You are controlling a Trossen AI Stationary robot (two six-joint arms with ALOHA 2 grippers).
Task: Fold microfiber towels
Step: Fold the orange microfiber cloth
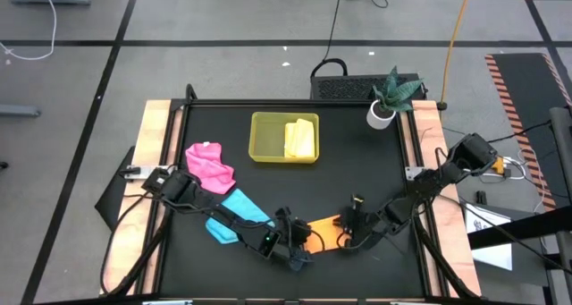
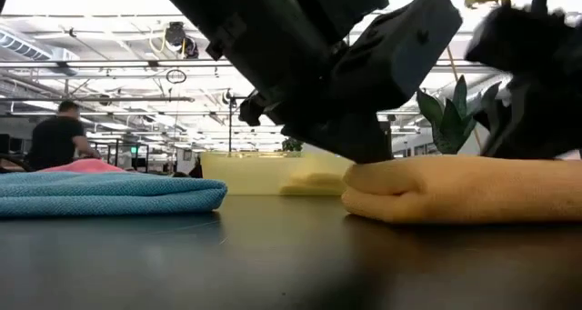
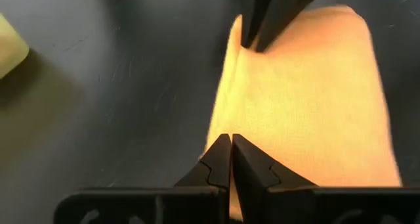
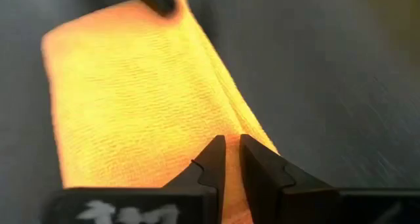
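Tray (image 1: 259, 137), shallow, yellow-green plastic, sits at the table's (image 1: 357, 175) far middle. I see the yellow towel (image 1: 299, 139) folded inside it, against its right side; nothing else in there.

Pink towel (image 1: 210, 165) lies bunched on the left of the table, blue towel (image 1: 237, 214) just nearer, loosely folded. Orange towel (image 1: 323, 232) is at the near middle, between the two grippers.

Left gripper (image 3: 230, 159) is pinched tight on the orange towel's edge. Right gripper (image 4: 228, 159) sits on the opposite edge, fingers narrow with a thin gap; towel fabric runs into that gap, but I cannot tell if it grips.

Overhead view hides only the ends of the orange towel under the arms. Low view shows it folded with a plump rounded edge (image 2: 455, 190), and the blue towel (image 2: 105, 194) as a flat layered slab. Wrist views alone give the weave: fine ribbed microfiber, soft creases. Low view also picks up a person (image 2: 56, 139) far back in the room, and a potted plant (image 1: 390, 97) stands at the table's far right corner.
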